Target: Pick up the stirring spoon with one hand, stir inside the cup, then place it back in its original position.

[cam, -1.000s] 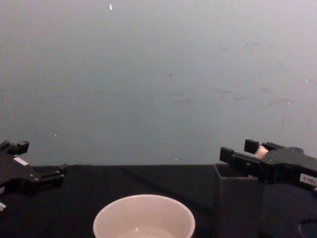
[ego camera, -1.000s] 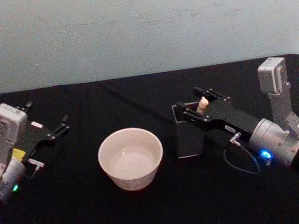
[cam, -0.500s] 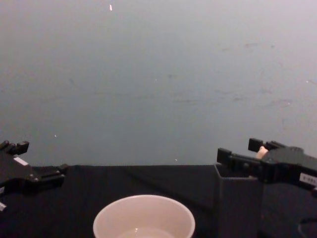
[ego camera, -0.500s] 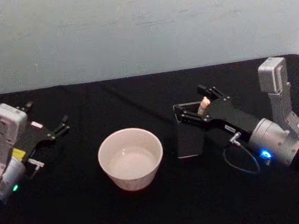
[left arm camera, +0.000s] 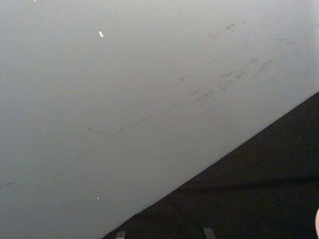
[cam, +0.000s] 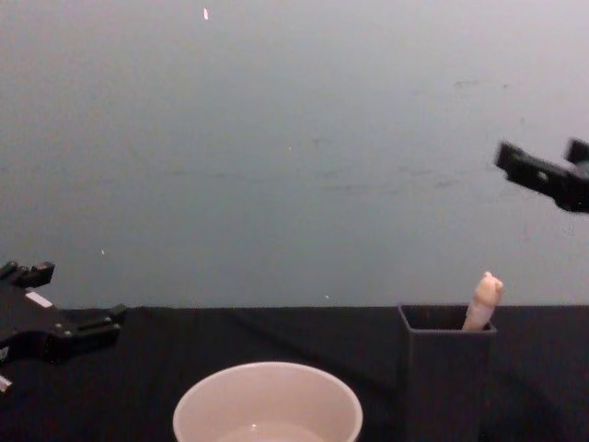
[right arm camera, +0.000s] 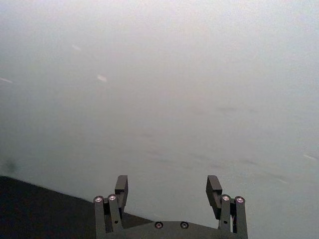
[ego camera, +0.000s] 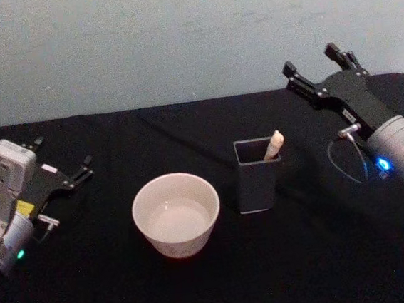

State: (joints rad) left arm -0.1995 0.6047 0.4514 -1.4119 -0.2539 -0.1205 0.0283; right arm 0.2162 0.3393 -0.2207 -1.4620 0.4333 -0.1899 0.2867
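1. Left claw (ego camera: 67,175) parked low at the bench's left edge, well apart from everything. Fingers spread, nothing between them. Judged idle: task calls for one hand only, so kept clear of the work zone. Seen side-on in chest view too (cam: 64,327), just above the bench (ego camera: 200,280).

2. Cup (ego camera: 176,213) upright, left of centre on the black bench, mouth open and unobstructed. Wide rim gives easy entry for a spoon from above. Appears to hold a little liquid; hard to confirm.

3. Holder (ego camera: 257,174) just right of the cup, near but not touching. Tall and narrow, so keeps the spoon standing with the handle reachable from above.

4. Spoon (ego camera: 273,145) standing in the holder, leaning toward its right rear corner, beige knob poking above the rim. Bowl and neck hidden inside. Knob also clear in chest view (cam: 484,297). Not held by anything.

5. Right claw (ego camera: 318,70) raised high, up and to the right of the holder, well apart from the spoon. Fingers wide, empty; wrist view shows both fingers (right arm camera: 121,188) parted with only wall beyond.

6. Judgement: spoon resting in its home spot and claw clear of it fits either task start or finish; not possible to say which from this alone.
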